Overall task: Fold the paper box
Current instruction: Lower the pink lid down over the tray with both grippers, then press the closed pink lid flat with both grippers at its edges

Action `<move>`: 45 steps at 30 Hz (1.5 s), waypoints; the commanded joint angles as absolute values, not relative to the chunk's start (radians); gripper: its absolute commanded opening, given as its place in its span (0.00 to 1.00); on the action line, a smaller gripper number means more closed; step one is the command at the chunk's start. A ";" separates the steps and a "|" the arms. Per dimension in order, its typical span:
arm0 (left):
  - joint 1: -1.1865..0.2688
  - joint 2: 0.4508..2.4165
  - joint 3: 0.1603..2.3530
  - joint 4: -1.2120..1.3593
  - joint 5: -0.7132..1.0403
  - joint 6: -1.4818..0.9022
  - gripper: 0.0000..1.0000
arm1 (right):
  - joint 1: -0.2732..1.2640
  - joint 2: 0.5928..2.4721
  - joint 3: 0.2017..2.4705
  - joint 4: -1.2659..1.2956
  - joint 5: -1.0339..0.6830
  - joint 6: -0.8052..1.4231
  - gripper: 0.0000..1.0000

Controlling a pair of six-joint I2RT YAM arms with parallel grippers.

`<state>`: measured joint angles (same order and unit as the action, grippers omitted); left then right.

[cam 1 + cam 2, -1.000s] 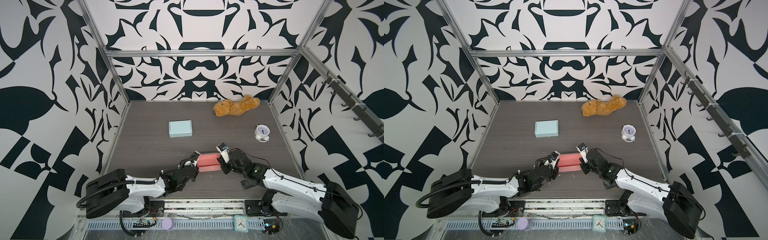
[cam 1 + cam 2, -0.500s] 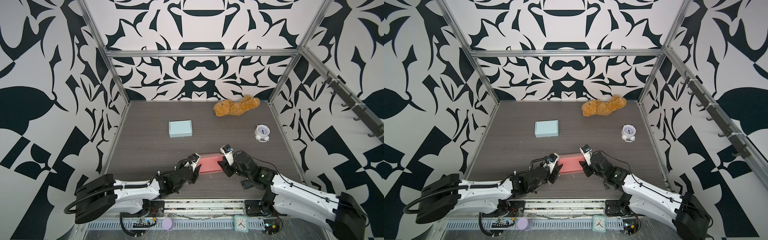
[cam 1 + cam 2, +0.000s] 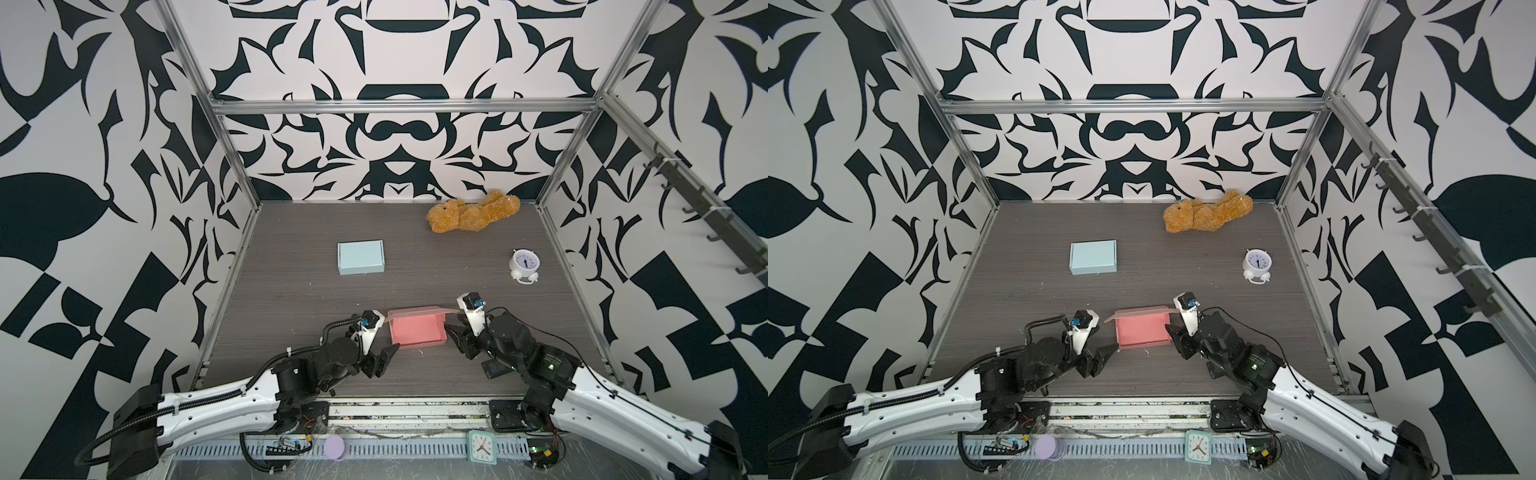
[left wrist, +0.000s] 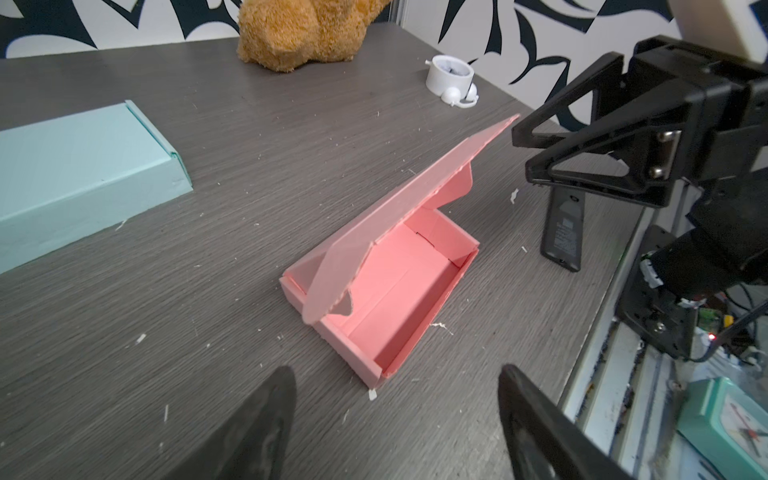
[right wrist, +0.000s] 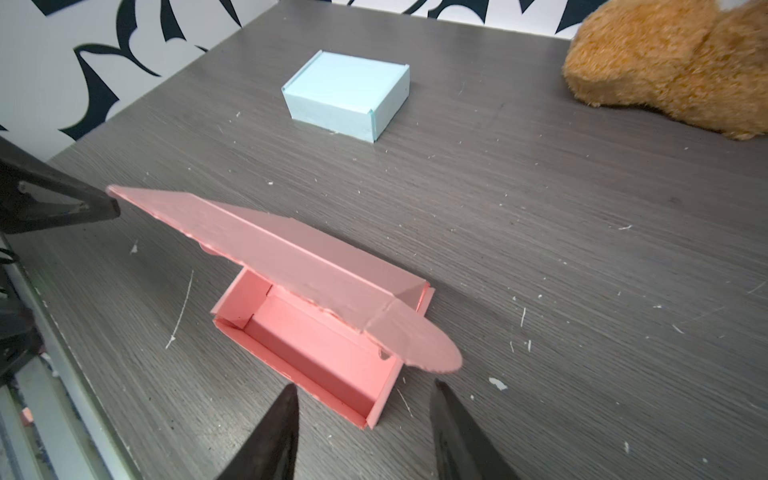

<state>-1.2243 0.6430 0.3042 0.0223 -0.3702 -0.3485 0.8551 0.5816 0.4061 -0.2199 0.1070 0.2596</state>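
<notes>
Robot lab test cell
Aluminium frame [image 3: 399, 106] and black-and-white patterned panels [image 3: 104, 124] enclose a grey tabletop [image 3: 415, 266] at frame centre.

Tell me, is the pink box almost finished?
The pink box stands as an open tray. Nothing is in hand: the left gripper and right gripper sit open beside it. Left: its lid slants half raised, so it needs pushing down and its flaps tucking in.
</notes>
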 commanded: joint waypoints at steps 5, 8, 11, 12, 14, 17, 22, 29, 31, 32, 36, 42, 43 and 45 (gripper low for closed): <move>-1.224 0.566 0.460 -0.224 -0.495 -0.449 0.79 | 0.859 0.648 0.648 -0.317 0.164 0.274 0.58; -1.213 0.617 0.567 -0.340 -0.537 -0.524 0.79 | 0.860 0.766 0.778 -0.379 0.142 0.252 0.60; -1.186 0.704 0.696 -0.458 -0.524 -0.577 0.78 | 0.856 0.876 0.878 -0.430 0.129 0.221 0.60; -1.178 0.738 0.740 -0.492 -0.517 -0.588 0.78 | 0.850 0.904 0.904 -0.445 0.126 0.211 0.61; -1.149 0.801 0.814 -0.538 -0.479 -0.596 0.78 | 0.829 0.952 0.948 -0.464 0.109 0.195 0.61; -1.071 0.894 0.892 -0.569 -0.386 -0.600 0.76 | 0.760 1.020 0.984 -0.476 0.013 0.189 0.61; -0.924 0.985 0.901 -0.504 -0.219 -0.594 0.73 | 0.647 1.103 0.978 -0.446 -0.121 0.188 0.61; -0.787 1.078 0.862 -0.382 -0.051 -0.593 0.72 | 0.592 1.172 0.928 -0.384 -0.188 0.185 0.60; -0.776 1.110 0.865 -0.369 -0.036 -0.588 0.71 | 0.589 1.185 0.924 -0.379 -0.193 0.185 0.60; -0.770 1.128 0.865 -0.361 -0.025 -0.585 0.71 | 0.589 1.189 0.918 -0.376 -0.193 0.184 0.60; -0.761 1.191 0.862 -0.330 0.011 -0.579 0.71 | 0.587 1.202 0.896 -0.377 -0.195 0.177 0.60; -0.761 1.238 0.844 -0.281 0.038 -0.584 0.70 | 0.585 1.205 0.858 -0.375 -0.209 0.179 0.64; -0.761 1.246 0.844 -0.282 0.042 -0.586 0.70 | 0.584 1.203 0.854 -0.374 -0.210 0.182 0.65; -0.761 1.262 0.835 -0.271 0.052 -0.588 0.70 | 0.585 1.199 0.840 -0.374 -0.210 0.188 0.65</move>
